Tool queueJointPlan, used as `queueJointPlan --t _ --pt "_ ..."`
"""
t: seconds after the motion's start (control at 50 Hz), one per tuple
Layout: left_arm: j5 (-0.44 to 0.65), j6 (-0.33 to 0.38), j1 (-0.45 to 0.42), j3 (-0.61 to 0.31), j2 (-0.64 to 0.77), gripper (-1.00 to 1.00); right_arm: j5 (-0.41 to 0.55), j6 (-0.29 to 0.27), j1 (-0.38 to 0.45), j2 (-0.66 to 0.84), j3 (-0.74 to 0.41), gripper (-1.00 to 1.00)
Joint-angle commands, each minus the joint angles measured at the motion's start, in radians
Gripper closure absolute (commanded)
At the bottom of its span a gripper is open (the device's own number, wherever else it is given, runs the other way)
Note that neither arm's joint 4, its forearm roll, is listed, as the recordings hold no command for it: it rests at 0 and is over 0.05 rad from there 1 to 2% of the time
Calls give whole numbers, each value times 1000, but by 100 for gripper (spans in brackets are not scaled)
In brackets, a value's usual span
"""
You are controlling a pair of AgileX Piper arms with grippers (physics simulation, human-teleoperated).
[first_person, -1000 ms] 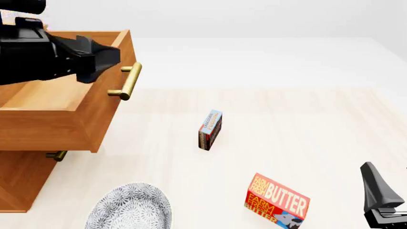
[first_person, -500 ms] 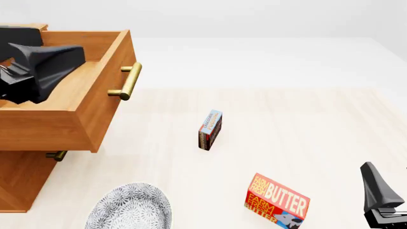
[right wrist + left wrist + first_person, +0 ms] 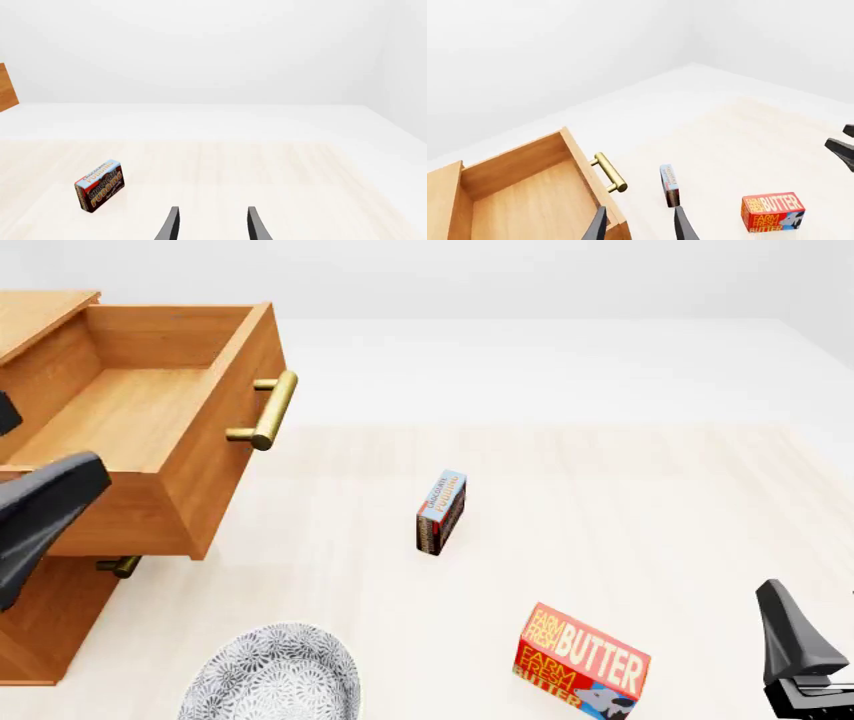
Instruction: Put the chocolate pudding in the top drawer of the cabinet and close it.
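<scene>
The chocolate pudding (image 3: pixel 442 512) stands on its edge in the middle of the table, light blue face up, well right of the cabinet (image 3: pixel 40 625). It also appears in both wrist views (image 3: pixel 670 185) (image 3: pixel 100 186). The top drawer (image 3: pixel 230 465) is pulled out and empty inside, its brass handle (image 3: pixel 267 410) facing the pudding. My left gripper (image 3: pixel 640 227) is open and holds nothing; one of its fingers (image 3: pixel 40 520) shows at the left edge, in front of the drawer's near side. My right gripper (image 3: pixel 213 225) is open and empty at the near right corner, far from the pudding.
A red Farm Fresh Butter box (image 3: pixel 583 662) stands near the front edge, between the pudding and my right gripper. A patterned grey plate (image 3: pixel 280 675) lies at the front, beside the cabinet. The lower drawer's handle (image 3: pixel 118 565) peeks out under the open drawer.
My left arm has pulled back from over the open drawer, down and toward the near left edge. The drawer, the pudding and the right arm have not moved.
</scene>
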Motion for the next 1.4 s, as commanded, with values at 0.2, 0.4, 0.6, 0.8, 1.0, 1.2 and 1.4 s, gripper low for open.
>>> queueJointPlan --t 0.2,0.4,0.6,0.8,1.0,1.2,1.4 --pt "-79 28 -44 300 -227 -100 0 0 0 0 0 -100" --pt "-119 53 -84 366 -262 -100 0 0 0 0 0 -100" --pt "-265 96 -173 469 -189 -100 0 0 0 0 0 -100" --pt "-501 82 -197 599 -82 -100 0 0 0 0 0 -100" --pt "-633 60 -233 602 14 -100 0 0 0 0 0 -100" --pt "-894 48 -261 707 167 -100 0 0 0 0 0 -100" --pt "-1163 53 -291 732 417 -100 0 0 0 0 0 -100"
